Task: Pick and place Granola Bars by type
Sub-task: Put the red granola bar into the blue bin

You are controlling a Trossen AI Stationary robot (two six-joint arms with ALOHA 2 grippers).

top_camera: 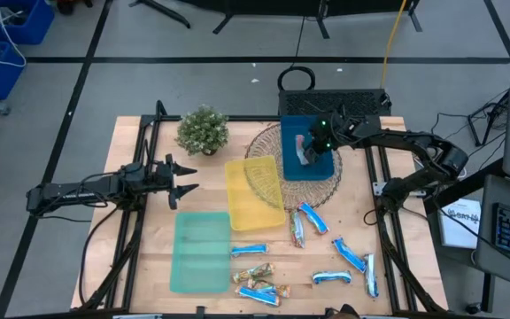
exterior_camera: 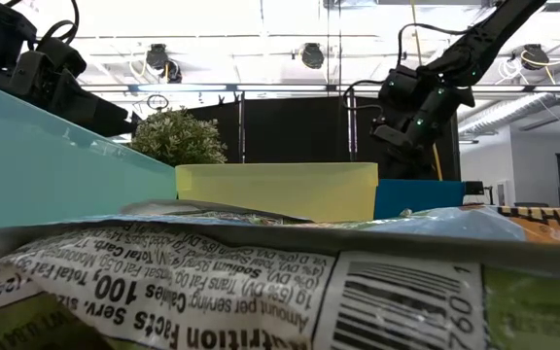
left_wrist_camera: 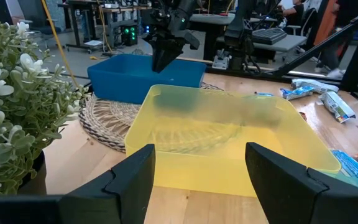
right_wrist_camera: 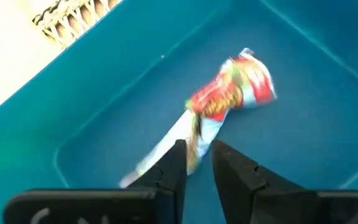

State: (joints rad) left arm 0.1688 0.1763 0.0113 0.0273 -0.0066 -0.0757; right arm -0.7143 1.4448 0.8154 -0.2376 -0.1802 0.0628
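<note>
My right gripper (top_camera: 306,152) (right_wrist_camera: 197,149) is over the blue tray (top_camera: 322,170), pointing down into it, fingers a little apart. A blue-and-red granola bar (right_wrist_camera: 229,93) stretches away from the fingertips across the tray floor (right_wrist_camera: 303,112). More granola bars lie flat on the table's near right: blue-and-white ones (top_camera: 311,217) (top_camera: 351,255) (top_camera: 332,277) and gold-brown ones (top_camera: 255,271). My left gripper (top_camera: 189,177) (left_wrist_camera: 201,162) waits open at the table's left, facing the yellow tray (top_camera: 255,199). My right gripper has the bar's near end (right_wrist_camera: 194,140) between its two parted fingertips, coming from above at a slant. The wrapper lies close to one finger (right_wrist_camera: 176,158); whether either finger touches it, I cannot tell. The rest of the bar lies in the blue tray.
A green tray (top_camera: 200,252) lies at the near left, beside the yellow one. The blue tray sits on a round woven mat (top_camera: 268,146). A potted plant (top_camera: 204,130) stands at the far left. In the low view a bar's wrapper (exterior_camera: 261,282) fills the foreground.
</note>
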